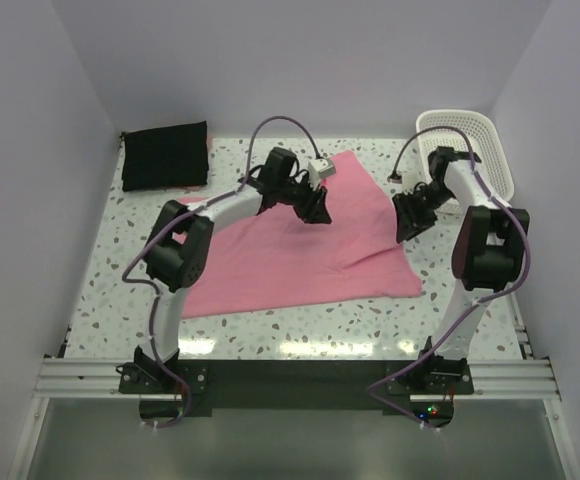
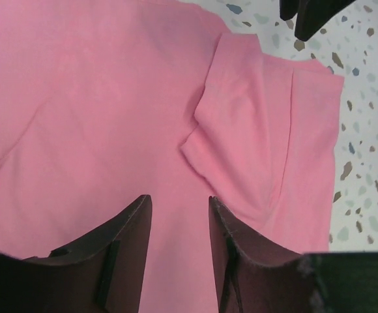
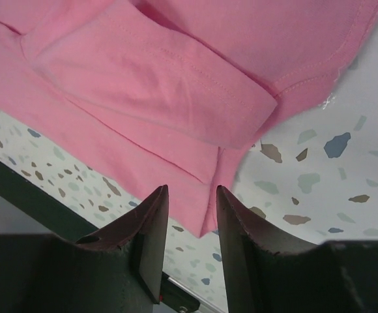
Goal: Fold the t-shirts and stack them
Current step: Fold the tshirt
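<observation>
Across the middle of the speckled counter [image 1: 270, 325], the pink t-shirt [image 1: 290, 255] lies spread in one broad sheet, its far corner pointing toward the back wall and its near edge running roughly parallel to my bases. Top view: my left end effector [image 1: 318, 212] hangs over the far-middle part of the shirt; my right end effector [image 1: 407, 225] hangs over the shirt's right-hand edge, near the white lattice basket [image 1: 470, 140] that stands in the far right corner. The black garment [image 1: 165, 155] rests as a folded rectangle in the far left corner, just behind the pink one's far left edge and not touching it. Left wrist view: my left end effector [image 2: 179, 202] stands with its two fingers parted by a moderate gap, pink cloth showing between them and nothing gripped; ahead of it a short sleeve [image 2: 241, 124] lies folded in over the body of the shirt, with bare counter [image 2: 365, 98] beyond the hem and the dark tips of my right end effector [image 2: 306, 16] at the top edge. Right wrist view: my right end effector [image 3: 191, 192] is likewise parted and holds nothing; the shirt's edge lies below the gap, the sleeve [image 3: 150, 78] with its stitched hem lies folded over the cloth ahead, and speckled counter [image 3: 319, 163] shows to the right; whether either pair of fingertips touches the fabric I cannot tell
</observation>
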